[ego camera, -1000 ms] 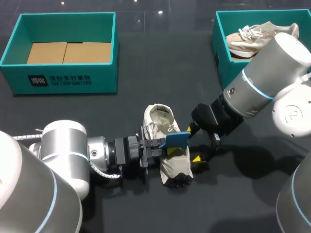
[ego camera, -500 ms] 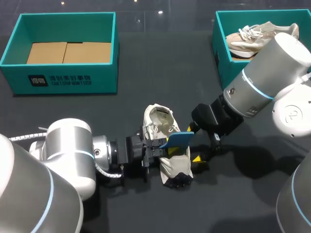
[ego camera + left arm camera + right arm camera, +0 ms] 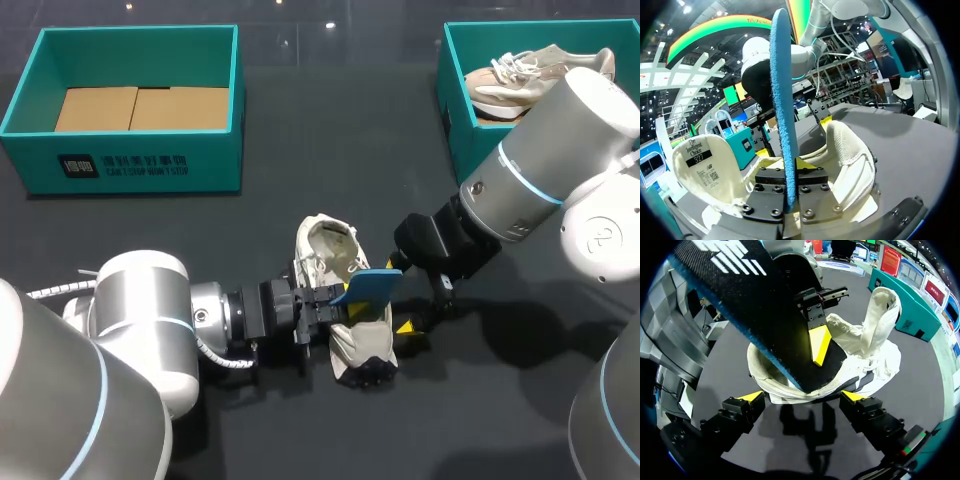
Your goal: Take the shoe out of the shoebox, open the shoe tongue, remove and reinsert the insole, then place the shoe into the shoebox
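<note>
While left claw point(image 3: 791, 189) clamps insole point(image 3: 372, 287), shoe point(image 3: 362, 340) points tongue-first away; right claw point(image 3: 802, 396) released.

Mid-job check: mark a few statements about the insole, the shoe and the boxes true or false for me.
1. The left gripper is shut on the blue foam insole. True.
2. The right gripper clamps the cream mesh shoe. False: its fingers stand open, close by it.
3. That shoe sits in the left teal shoebox. False: it lies on the black table; that box holds only cardboard.
4. A second beige shoe lies in the right teal shoebox. True.
</note>
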Action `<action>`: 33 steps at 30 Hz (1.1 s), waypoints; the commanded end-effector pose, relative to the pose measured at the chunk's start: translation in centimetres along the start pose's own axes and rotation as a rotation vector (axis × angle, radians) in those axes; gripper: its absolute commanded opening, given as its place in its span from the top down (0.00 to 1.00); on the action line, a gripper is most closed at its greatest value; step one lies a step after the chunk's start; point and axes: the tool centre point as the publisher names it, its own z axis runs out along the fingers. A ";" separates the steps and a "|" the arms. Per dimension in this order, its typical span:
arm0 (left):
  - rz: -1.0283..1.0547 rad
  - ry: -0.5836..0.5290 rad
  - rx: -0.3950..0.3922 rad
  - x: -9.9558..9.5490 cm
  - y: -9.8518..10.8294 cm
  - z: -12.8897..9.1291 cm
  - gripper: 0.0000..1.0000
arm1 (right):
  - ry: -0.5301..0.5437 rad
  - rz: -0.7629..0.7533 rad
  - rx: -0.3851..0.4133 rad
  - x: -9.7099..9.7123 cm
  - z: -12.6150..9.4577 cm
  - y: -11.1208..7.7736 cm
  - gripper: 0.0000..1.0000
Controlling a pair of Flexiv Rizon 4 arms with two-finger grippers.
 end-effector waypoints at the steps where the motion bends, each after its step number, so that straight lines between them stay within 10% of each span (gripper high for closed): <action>1: -0.001 0.015 0.013 0.1 0.1 -0.1 0.93 | -0.002 0.000 0.000 0.0 0.2 0.0 0.00; 10: 0.012 0.019 0.026 0.3 -0.7 -0.6 0.76 | -0.002 0.000 0.000 0.0 0.2 0.0 0.00; 33: 0.108 0.007 -0.033 0.9 -4.7 -0.5 0.77 | -0.002 0.000 0.000 0.0 0.2 0.0 0.00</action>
